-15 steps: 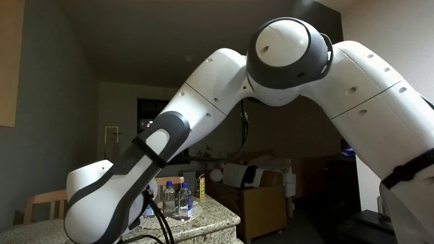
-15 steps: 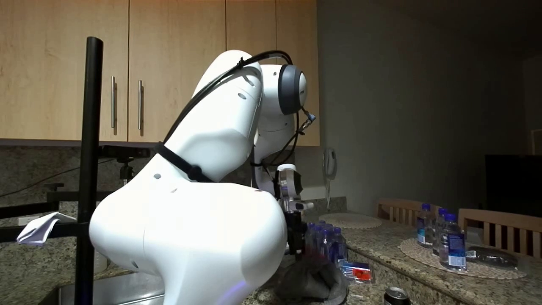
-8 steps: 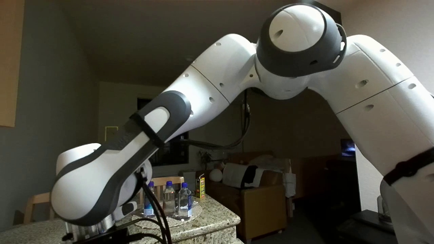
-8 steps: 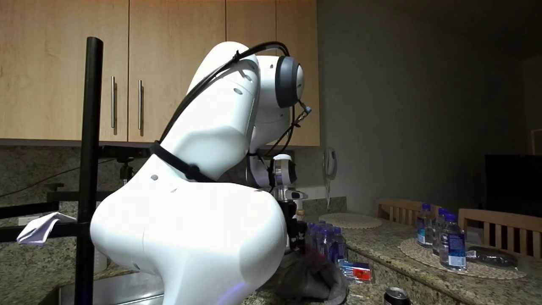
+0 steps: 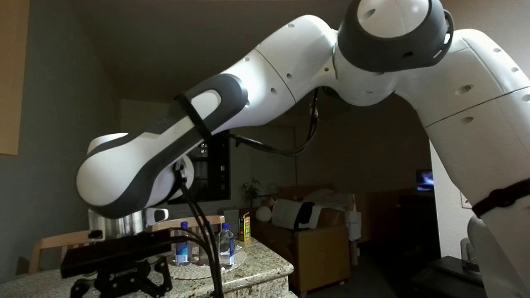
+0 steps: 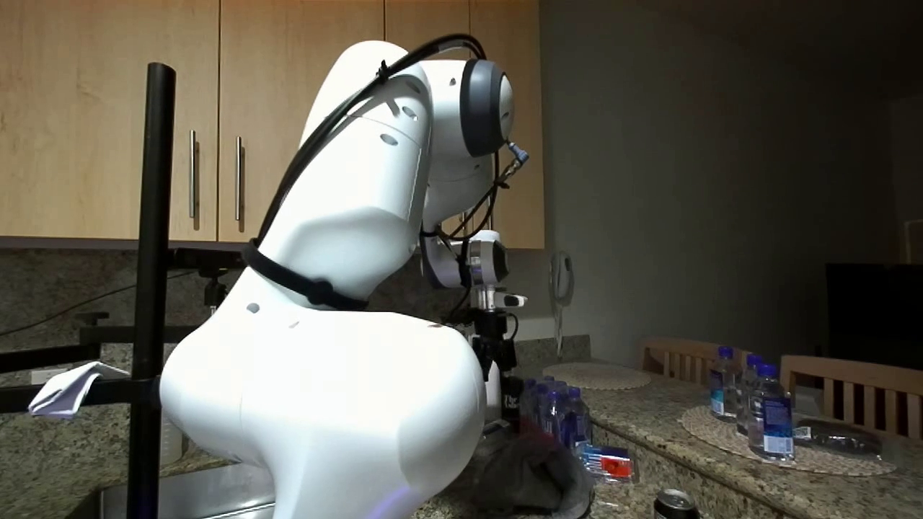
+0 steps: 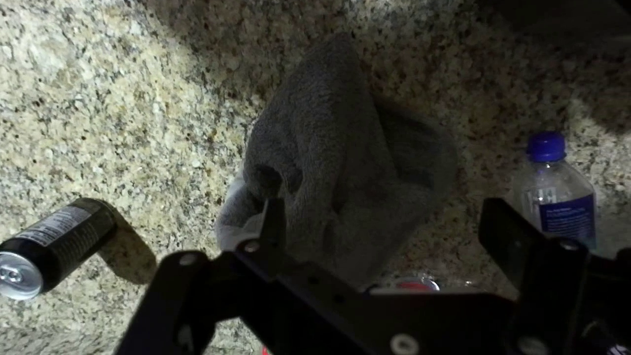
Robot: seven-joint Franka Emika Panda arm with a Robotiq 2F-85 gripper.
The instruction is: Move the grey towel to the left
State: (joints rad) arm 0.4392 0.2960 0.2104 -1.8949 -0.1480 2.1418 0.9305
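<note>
The grey towel [image 7: 335, 148] lies crumpled on the granite counter in the middle of the wrist view. It also shows at the bottom of an exterior view [image 6: 533, 476], partly hidden by the arm's base. My gripper [image 7: 383, 204] is open and empty, its two fingers wide apart. In the wrist view the left finger overlaps the towel and the right finger is over the counter beside a bottle. In an exterior view the gripper [image 6: 497, 353] is above the towel and apart from it. In the remaining exterior view the gripper body [image 5: 120, 277] shows, its fingertips cut off by the frame.
A black can [image 7: 54, 246] and a blue-capped bottle [image 7: 562, 197] flank the towel. Several bottles [image 6: 555, 414] and a blue-red package [image 6: 606, 461] stand or lie behind it. A raised counter ledge [image 6: 649, 425] with more bottles runs to the right. A metal sink [image 6: 195, 494] is at the left.
The arm has risen steadily, lifting my gripper up and away from the towel. The towel stays in about the same place on the counter.
</note>
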